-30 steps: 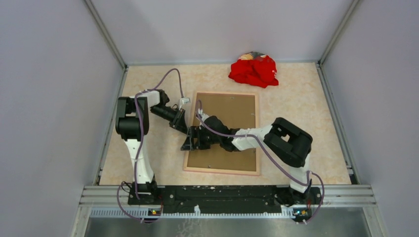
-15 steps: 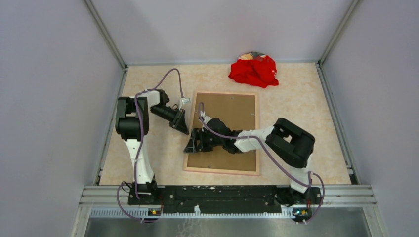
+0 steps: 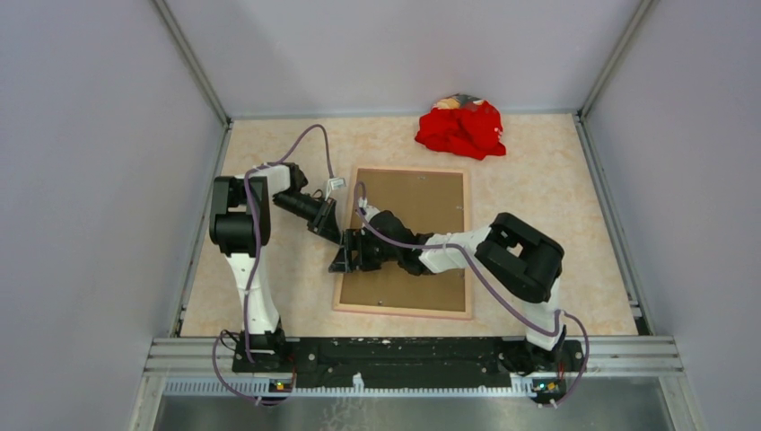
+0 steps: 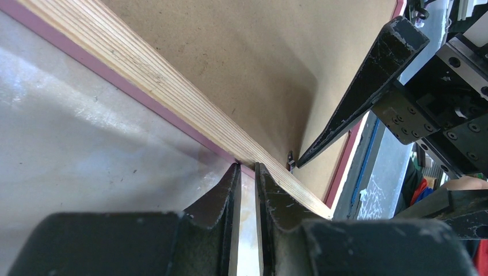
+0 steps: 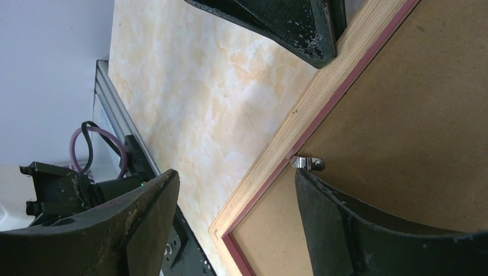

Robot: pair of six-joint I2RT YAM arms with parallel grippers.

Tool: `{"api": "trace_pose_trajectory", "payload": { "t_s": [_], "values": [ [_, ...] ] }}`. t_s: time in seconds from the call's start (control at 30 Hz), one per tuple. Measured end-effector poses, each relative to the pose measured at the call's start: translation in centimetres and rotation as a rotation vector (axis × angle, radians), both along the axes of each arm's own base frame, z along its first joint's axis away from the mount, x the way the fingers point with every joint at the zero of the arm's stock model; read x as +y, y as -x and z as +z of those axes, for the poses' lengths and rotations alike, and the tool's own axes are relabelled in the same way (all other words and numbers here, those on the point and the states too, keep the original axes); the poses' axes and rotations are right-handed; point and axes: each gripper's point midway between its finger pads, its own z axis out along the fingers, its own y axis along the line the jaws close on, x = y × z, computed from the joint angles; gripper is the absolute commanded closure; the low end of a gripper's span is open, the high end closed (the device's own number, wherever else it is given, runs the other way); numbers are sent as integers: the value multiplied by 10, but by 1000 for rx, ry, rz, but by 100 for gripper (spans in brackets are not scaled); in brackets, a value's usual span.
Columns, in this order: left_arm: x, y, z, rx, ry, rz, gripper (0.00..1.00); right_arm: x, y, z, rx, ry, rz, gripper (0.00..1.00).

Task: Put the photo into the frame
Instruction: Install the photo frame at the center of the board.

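The frame lies face down on the table, its tan wood back up, with the brown backing board inside it. The photo is hidden. My left gripper is shut and empty, its tips touching the frame's left rail from outside. My right gripper is open and straddles that same rail, one finger over the table, the other over the backing board beside a small metal clip. In the left wrist view my left gripper meets the rail's pink edge.
A red cloth heap lies at the back of the table, behind the frame. Grey walls close in the table on the left, right and back. The two grippers sit close together at the frame's left edge.
My right gripper has hardly moved. The left arm and the frame have not moved.
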Motion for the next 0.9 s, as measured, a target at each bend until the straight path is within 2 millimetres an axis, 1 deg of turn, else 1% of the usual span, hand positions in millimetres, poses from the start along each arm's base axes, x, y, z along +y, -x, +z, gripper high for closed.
{"api": "trace_pose_trajectory", "payload": {
  "t_s": [0.57, 0.7, 0.8, 0.87, 0.9],
  "values": [
    [0, 1, 0, -4, 0, -4, 80, 4, -4, 0, -11, -4, 0, 27],
    [0, 3, 1, -3, 0, -8, 78, 2, -5, 2, -1, -11, 6, 25],
    [4, 3, 4, 7, -3, -6, 73, -10, -12, 9, 15, -17, -9, 21],
    [5, -3, 11, -3, -1, 0, 71, -26, -24, 21, 16, -30, -39, 19],
    [6, -10, 15, -21, 3, 7, 70, -37, -35, 30, 9, -38, -64, 18]
  ]
}}
